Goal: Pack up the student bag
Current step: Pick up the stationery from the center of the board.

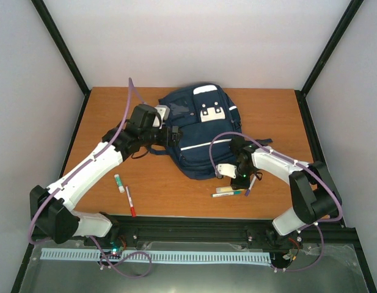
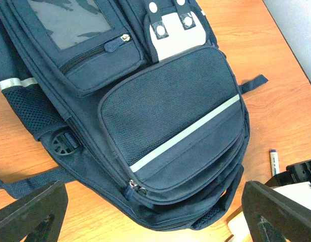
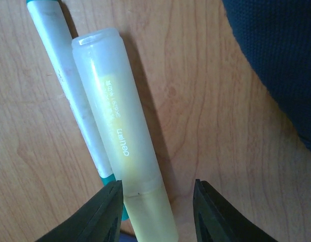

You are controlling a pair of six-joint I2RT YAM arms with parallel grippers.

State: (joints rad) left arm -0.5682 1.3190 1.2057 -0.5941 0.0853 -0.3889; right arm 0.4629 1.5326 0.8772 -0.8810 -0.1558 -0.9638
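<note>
The navy student bag (image 1: 200, 131) lies flat at the table's middle back, front pockets up. My left gripper (image 1: 173, 135) hovers over its left side, jaws wide open with nothing between them. In the left wrist view the left gripper (image 2: 155, 206) frames the bag's (image 2: 170, 116) lower mesh pocket and a zipper pull (image 2: 132, 189). My right gripper (image 1: 237, 180) is down at the table in front of the bag. Its open jaws straddle a yellow highlighter (image 3: 120, 131): the right gripper (image 3: 158, 212) has its left finger against the highlighter and a clear gap at the right finger.
A teal-capped white pen (image 3: 69, 91) lies tight against the highlighter's left side. A red pen (image 1: 131, 201) and a small white-and-green marker (image 1: 119, 182) lie near the front left. Another pen (image 1: 249, 186) lies under the right arm. The bag's corner (image 3: 281, 60) is close on the right.
</note>
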